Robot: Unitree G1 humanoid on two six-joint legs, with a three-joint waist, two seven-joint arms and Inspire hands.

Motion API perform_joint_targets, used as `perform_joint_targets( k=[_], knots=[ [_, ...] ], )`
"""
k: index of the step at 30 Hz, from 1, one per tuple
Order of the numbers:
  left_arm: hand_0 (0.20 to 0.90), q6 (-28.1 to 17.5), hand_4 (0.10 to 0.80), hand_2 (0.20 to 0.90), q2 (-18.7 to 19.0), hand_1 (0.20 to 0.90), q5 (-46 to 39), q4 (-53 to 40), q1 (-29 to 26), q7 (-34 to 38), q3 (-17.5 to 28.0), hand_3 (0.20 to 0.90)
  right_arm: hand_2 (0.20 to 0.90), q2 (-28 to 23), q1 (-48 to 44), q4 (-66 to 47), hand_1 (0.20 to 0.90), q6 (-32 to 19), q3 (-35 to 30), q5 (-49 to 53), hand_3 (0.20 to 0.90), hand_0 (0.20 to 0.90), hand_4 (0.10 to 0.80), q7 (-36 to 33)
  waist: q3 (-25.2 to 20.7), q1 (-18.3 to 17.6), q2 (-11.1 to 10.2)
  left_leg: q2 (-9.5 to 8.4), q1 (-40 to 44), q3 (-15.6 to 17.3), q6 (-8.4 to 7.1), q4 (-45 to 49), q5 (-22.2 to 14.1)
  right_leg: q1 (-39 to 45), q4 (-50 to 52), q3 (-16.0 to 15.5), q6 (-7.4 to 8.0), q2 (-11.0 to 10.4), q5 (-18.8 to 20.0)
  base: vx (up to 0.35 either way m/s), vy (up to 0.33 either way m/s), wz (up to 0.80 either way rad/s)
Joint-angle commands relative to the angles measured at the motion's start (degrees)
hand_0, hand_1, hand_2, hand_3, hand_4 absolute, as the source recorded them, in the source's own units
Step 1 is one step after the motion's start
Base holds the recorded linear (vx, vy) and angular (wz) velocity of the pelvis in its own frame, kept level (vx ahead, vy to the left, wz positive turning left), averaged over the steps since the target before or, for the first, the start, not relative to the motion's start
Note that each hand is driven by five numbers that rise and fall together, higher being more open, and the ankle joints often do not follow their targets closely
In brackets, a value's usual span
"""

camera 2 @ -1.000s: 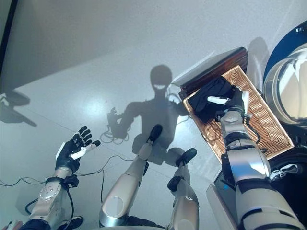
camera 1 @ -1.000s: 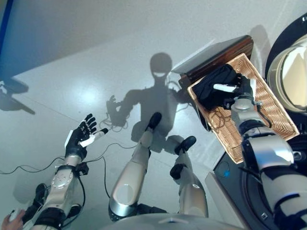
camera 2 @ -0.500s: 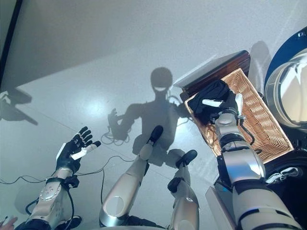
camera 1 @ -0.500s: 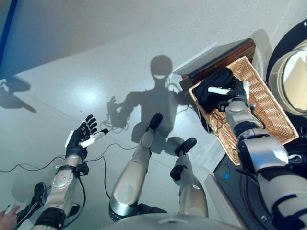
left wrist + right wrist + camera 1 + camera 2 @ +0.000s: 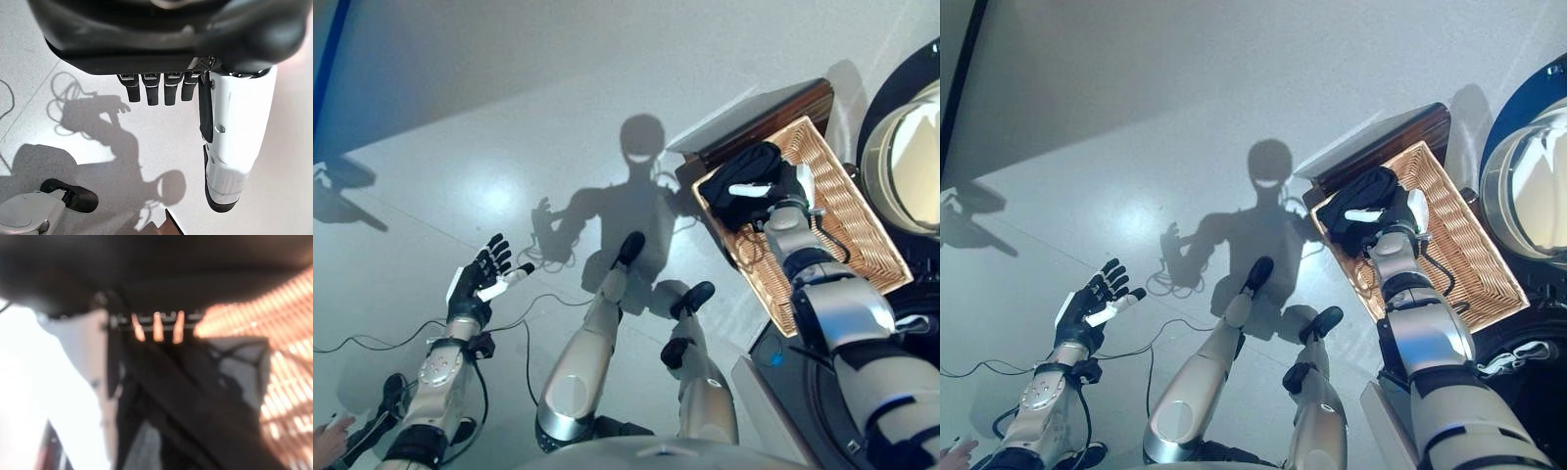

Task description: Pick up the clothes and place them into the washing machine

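Dark clothes [image 5: 736,176] lie bunched at one end of the shallow wicker basket [image 5: 850,230], which rests on a low dark brown box [image 5: 781,110] beside the washing machine [image 5: 901,147]. My right hand [image 5: 787,188] is on the dark clothes, its white-covered thumb lying over them. In the right wrist view the hand [image 5: 146,279] is pressed close against the dark cloth [image 5: 195,401], with wicker [image 5: 288,333] beside it. My left hand [image 5: 478,279] is open and empty, held above the floor at the lower left; it also shows in the left wrist view [image 5: 166,49].
The washing machine's round door [image 5: 1523,186] is at the right edge, just past the basket. A person's hand [image 5: 325,443] is at the bottom left corner. Pale floor [image 5: 558,127] spreads left of the box.
My right hand has moved a little further over the dark clothes toward the basket's left end. My left hand has not moved.
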Motion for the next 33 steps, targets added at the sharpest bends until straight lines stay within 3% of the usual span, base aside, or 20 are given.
perform_joint_targets(
  k=[1, 18, 33],
  knots=[
    [0.9, -2.4, 0.8, 0.9, 1.7, 0.9, 0.0, -1.7, 4.5, 1.3, 3.2, 0.9, 0.2, 3.7, -0.5, 1.2, 0.2, -0.5, 4.6, -2.6, 0.2, 0.2, 0.3, 0.3, -2.5, 0.9, 0.4, -2.81, 0.7, 1.5, -0.62, -2.8, -2.3, -0.3, -0.3, 0.3, 2.97, -2.0, 0.9, 0.0, 0.0, 0.0],
    [0.9, -2.2, 0.8, 0.9, 2.4, 0.9, 1.1, -1.0, 4.8, 1.9, 4.0, 0.9, 0.2, 3.4, -1.1, 1.7, 0.2, 0.0, 2.4, -1.8, 0.2, 0.2, 0.3, -1.1, -2.3, 0.4, 0.1, -2.56, 1.0, 1.9, -0.83, -2.8, -2.3, -0.1, -0.3, 0.4, 2.82, -1.9, 0.9, 0.0, 0.0, 0.0],
    [0.9, -2.1, 0.8, 0.9, 1.4, 0.9, 1.7, 1.8, 5.3, 1.1, 3.7, 0.9, 0.2, -6.2, 5.4, 0.4, 0.2, -3.2, -6.1, 8.6, 0.2, 0.2, 0.3, -2.6, -3.9, -1.9, -0.3, -2.21, 2.6, 3.5, -0.75, -2.8, -2.9, 1.0, -0.3, 1.1, 3.03, -1.9, 0.8, -0.003, -0.004, -0.04]
  ],
)
